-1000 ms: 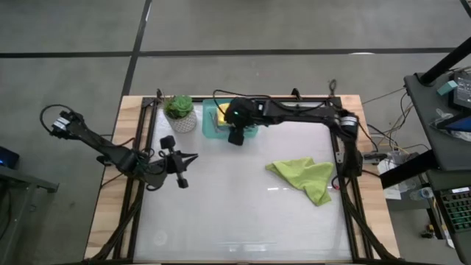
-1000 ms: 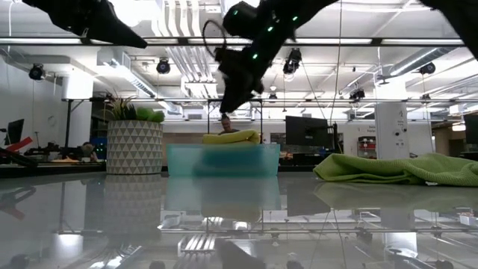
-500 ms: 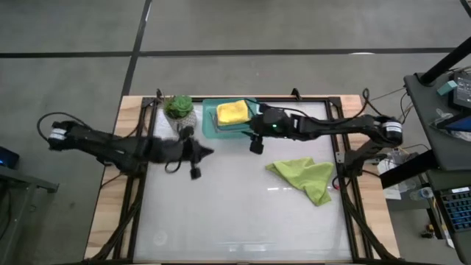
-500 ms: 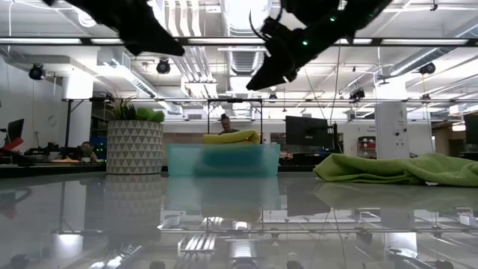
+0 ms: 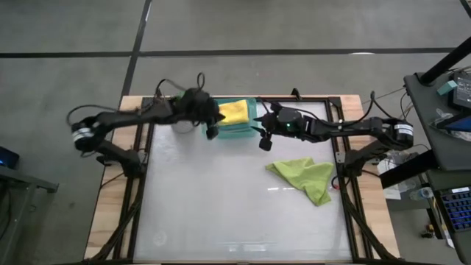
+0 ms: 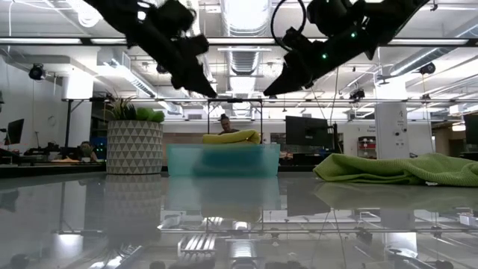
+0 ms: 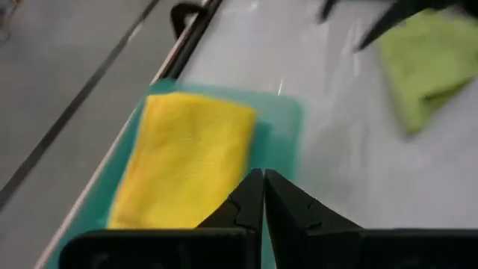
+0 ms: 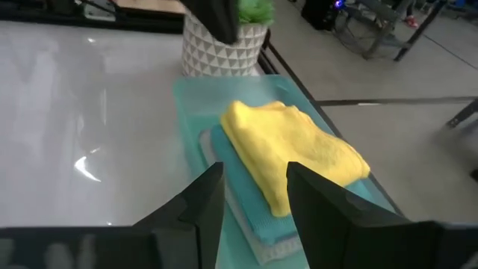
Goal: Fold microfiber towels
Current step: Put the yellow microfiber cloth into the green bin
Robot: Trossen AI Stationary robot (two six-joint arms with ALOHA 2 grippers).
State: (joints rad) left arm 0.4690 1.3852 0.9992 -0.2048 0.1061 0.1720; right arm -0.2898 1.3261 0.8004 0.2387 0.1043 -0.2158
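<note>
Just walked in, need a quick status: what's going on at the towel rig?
Towel folding is under way. A folded yellow towel sits on top of the stack in the teal tray at the far edge of the table. The left pincer, shut and empty, hangs by the tray. The right pincer, open and empty, hangs on the tray's other side. A lime green towel lies crumpled on the table, not yet folded.

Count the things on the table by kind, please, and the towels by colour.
Yellow towel: 1, on top of the stack in the tray
Lime green towel: 1, loose on the table
Teal-blue towel: 1 seen under the yellow one; deeper layers cannot be told
Teal tray: 1
Potted plant: 1
Total: 5
</note>
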